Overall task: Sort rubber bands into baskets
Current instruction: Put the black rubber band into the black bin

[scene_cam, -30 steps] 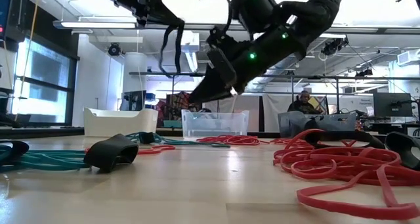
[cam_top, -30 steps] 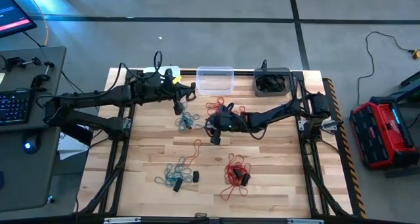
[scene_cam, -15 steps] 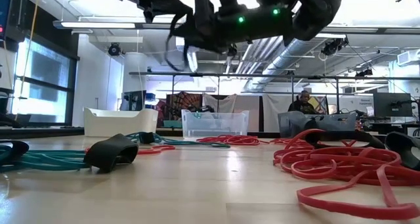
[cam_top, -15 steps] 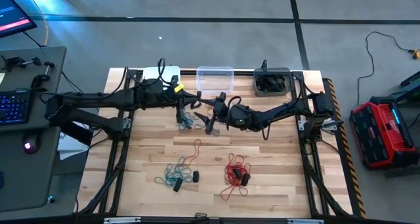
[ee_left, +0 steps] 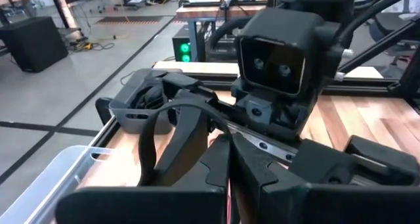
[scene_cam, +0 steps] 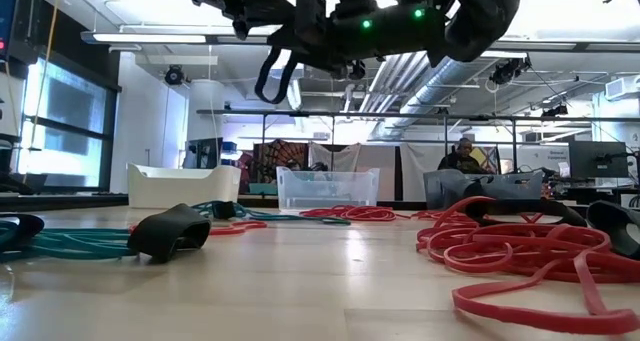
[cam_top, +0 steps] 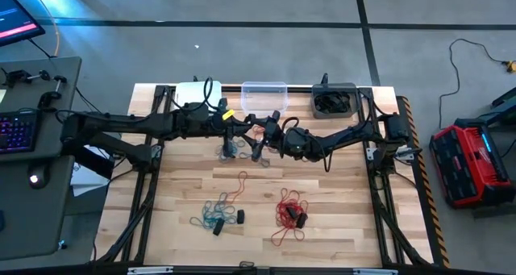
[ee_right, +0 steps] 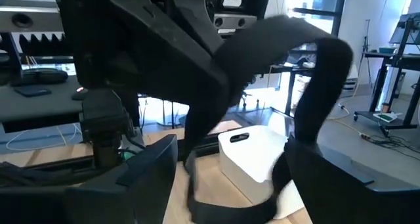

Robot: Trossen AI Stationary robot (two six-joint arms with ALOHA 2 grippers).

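Note:
A wide black rubber band (scene_cam: 272, 76) hangs as a loop from my left gripper (cam_top: 235, 128), which is shut on it above the table's far middle. My right gripper (cam_top: 255, 138) faces it at the same height, level and open. In the right wrist view its fingers (ee_right: 152, 178) stand on either side of the hanging band (ee_right: 328, 73). Three baskets stand along the far edge: white (cam_top: 196, 89), clear (cam_top: 264, 97) and dark grey (cam_top: 334, 102). Teal bands (cam_top: 228, 152) and red bands (cam_top: 290, 210) lie in bunches on the table. My left gripper pinches the black band's upper end (ee_left: 218, 127) between its two shut fingers, which point nearly level toward the table's right. The band hangs below them as a slack open loop, clear of the table. My right gripper: whether its fingers touch the band cannot be told.
A mixed teal and black bunch (cam_top: 216, 217) lies near the front left, and a single red band (cam_top: 240, 182) at mid table. More red bands (cam_top: 266, 130) lie under the arms. A person (scene_cam: 462, 153) sits in the room beyond the table.
My left gripper has carried the hanging black band toward the table's right, closer to my right gripper. My right gripper has risen from near the tabletop and tipped from pointing down to level, and now faces the band.

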